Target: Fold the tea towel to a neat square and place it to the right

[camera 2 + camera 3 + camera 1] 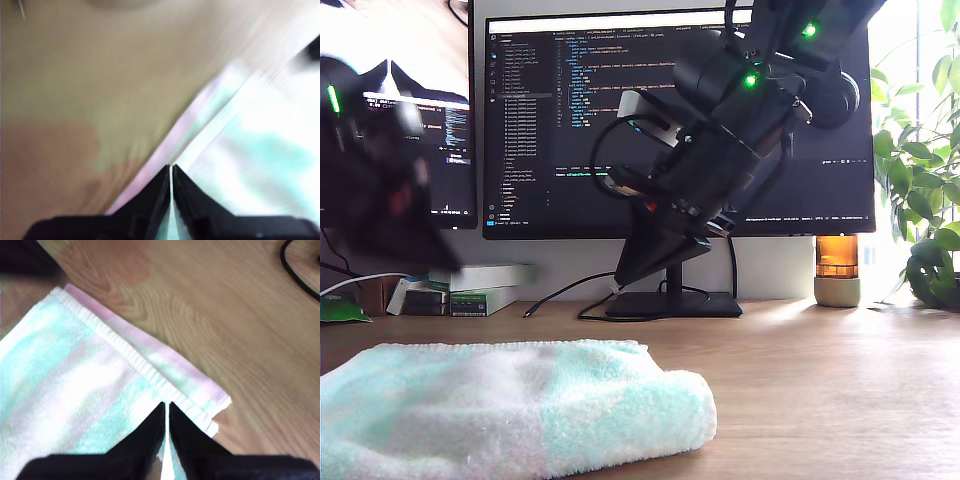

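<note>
The tea towel (510, 410), fluffy with mint-green and white checks, lies folded on the wooden desk (820, 390) at the exterior view's lower left. My second gripper (166, 404) is shut and holds nothing. It hangs above the towel (75, 380) near a corner with a pink hem. In the exterior view this gripper (620, 283) points down from the middle, well above the desk. My first gripper (171, 167) is also shut and holds nothing, over the towel's hemmed edge (260, 150) in a smeared picture. A blurred dark arm (380, 190) shows at the exterior view's left.
Two monitors (570, 120) stand at the back, one on a black stand (670, 303) with a loose cable (555, 298). White and green boxes (470, 290) sit at the exterior view's back left. An amber jar (837, 270) and a plant (920, 200) stand at its right.
</note>
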`<state>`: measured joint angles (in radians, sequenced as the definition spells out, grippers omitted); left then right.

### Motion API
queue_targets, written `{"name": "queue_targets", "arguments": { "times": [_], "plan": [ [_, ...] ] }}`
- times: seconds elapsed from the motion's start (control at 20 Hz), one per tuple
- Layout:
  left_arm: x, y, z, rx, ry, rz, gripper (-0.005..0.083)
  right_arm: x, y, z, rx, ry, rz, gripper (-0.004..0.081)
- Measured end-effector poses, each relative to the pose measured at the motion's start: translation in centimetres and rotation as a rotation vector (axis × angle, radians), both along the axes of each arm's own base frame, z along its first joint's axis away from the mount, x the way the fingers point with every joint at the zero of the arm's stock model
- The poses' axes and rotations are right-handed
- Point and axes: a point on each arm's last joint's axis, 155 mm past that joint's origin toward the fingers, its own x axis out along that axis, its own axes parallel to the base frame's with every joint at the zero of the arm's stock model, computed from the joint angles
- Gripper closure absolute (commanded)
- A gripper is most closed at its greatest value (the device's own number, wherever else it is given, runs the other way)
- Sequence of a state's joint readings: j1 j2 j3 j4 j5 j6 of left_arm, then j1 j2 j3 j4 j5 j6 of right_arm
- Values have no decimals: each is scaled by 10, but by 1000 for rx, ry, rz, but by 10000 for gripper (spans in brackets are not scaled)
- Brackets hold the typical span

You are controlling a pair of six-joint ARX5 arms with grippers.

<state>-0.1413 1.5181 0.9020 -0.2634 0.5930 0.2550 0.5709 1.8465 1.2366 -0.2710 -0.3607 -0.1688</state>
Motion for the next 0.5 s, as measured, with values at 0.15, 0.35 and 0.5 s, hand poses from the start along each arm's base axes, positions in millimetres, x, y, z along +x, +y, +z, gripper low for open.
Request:
{"name": "queue_targets", "arguments": {
  "times": [0.15, 0.35, 0.5],
  "plan": [
    [-8, 7, 5, 50, -10, -4, 795, -5, -4, -5, -32, 2, 29, 780],
    [-12, 15, 8, 95, -22, 17, 795, -9, -9, -3, -52, 3, 42, 780],
    [-21, 17, 23, 92, -80, 21, 795, -12, -16, 8, -58, -6, 47, 780]
  ]
}}
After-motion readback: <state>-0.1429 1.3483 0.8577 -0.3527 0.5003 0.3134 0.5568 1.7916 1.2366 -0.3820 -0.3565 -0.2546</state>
